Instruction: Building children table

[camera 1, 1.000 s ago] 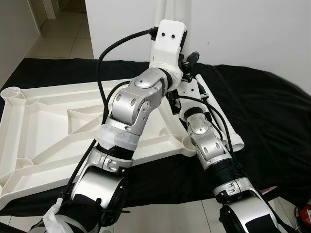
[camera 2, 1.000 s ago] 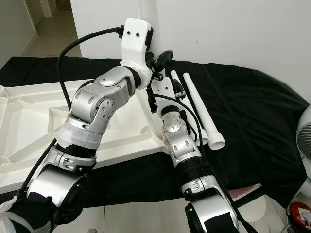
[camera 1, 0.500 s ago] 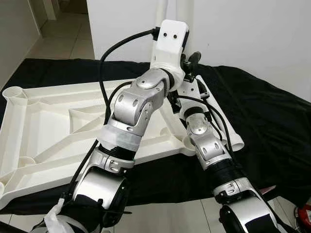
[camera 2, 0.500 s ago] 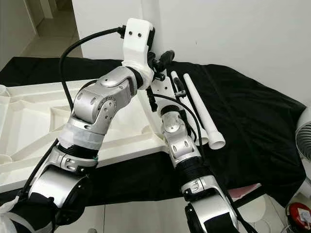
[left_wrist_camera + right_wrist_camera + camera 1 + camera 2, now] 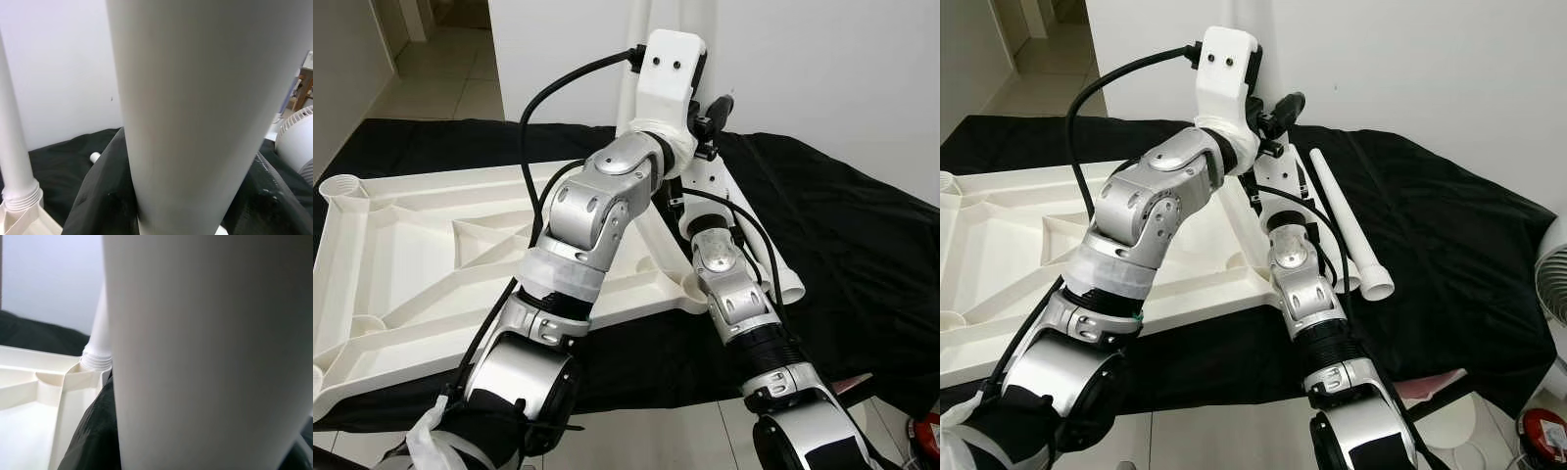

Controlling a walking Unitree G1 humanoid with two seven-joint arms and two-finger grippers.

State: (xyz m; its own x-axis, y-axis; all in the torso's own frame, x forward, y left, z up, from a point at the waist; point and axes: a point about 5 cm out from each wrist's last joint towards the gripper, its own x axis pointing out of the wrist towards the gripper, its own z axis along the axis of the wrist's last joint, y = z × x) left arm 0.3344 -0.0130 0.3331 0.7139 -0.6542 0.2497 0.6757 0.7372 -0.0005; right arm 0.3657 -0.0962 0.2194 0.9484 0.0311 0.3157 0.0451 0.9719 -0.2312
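Your left gripper point(image 5: 710, 113) and right gripper point(image 5: 690, 181): grip state you cannot tell | upright table leg point(image 5: 181, 112) close before both wrist cameras | tabletop point(image 5: 401, 245) lies upside down on black cloth point(image 5: 862, 235) | loose leg point(image 5: 1347, 225) beside it

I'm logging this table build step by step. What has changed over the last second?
The left arm's white wrist housing has risen and shifted slightly to the robot's right along with the upright white leg that both wrist cameras sit against. The right arm has barely moved. The upturned white tabletop, the loose leg on the black cloth and the already fitted leg stayed put.
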